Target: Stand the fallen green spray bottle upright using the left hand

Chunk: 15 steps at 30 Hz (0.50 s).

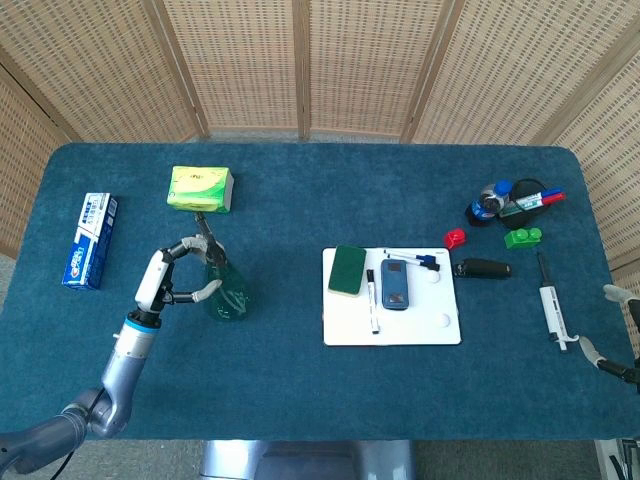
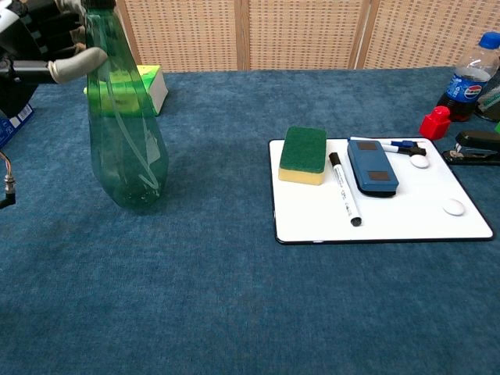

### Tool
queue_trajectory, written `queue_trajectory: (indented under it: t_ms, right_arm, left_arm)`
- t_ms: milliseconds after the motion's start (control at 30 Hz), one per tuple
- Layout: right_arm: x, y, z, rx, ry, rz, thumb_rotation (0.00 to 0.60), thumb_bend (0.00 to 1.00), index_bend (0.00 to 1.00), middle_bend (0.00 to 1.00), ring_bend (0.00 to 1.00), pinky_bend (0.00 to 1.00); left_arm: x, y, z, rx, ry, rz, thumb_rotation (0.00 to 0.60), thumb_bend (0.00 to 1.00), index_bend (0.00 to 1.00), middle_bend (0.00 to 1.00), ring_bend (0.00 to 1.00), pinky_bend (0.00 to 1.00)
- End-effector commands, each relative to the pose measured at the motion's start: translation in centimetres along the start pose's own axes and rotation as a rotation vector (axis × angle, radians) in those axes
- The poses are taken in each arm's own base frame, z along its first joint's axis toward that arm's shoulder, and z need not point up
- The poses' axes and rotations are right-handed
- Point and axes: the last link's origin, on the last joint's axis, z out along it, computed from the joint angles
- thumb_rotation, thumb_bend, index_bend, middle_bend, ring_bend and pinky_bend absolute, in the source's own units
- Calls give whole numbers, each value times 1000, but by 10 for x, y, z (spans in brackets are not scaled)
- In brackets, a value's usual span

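The green spray bottle is held about upright just above the blue cloth, its black nozzle pointing up and away. My left hand grips its upper neck from the left, fingers wrapped round it. In the chest view the bottle looks to have its base just above the cloth, and the left hand sits at the top left, one fingertip across the neck. Only a few spread fingers of my right hand show at the right edge, holding nothing.
A green tissue box lies behind the bottle and a toothpaste box to its left. The whiteboard at centre carries a sponge, a marker and an eraser. A stapler, blocks and a drinks bottle sit far right.
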Motion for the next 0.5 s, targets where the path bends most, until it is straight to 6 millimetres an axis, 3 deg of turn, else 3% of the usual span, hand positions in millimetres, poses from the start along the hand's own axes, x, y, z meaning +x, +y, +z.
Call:
queue_trajectory:
  t_ms: [33,333,500]
  right_arm:
    - [0,0,0,-1,0,0,600,287,222,311,74,167]
    - [0,-3,1,6,-1,4,600,286,222,311,74,167]
    - [0,-2,1,5,-1,4,600,286,222,310,74,167]
  left_arm:
    - [-6,-5,-5,0,-12,5,600,387,466,424,412,578]
    - [-9,-10,-12,2,-29,9,599,386,458,416,402,557]
    - [-7,-11,-18,6,-40,18,515,381,447,401,383,534]
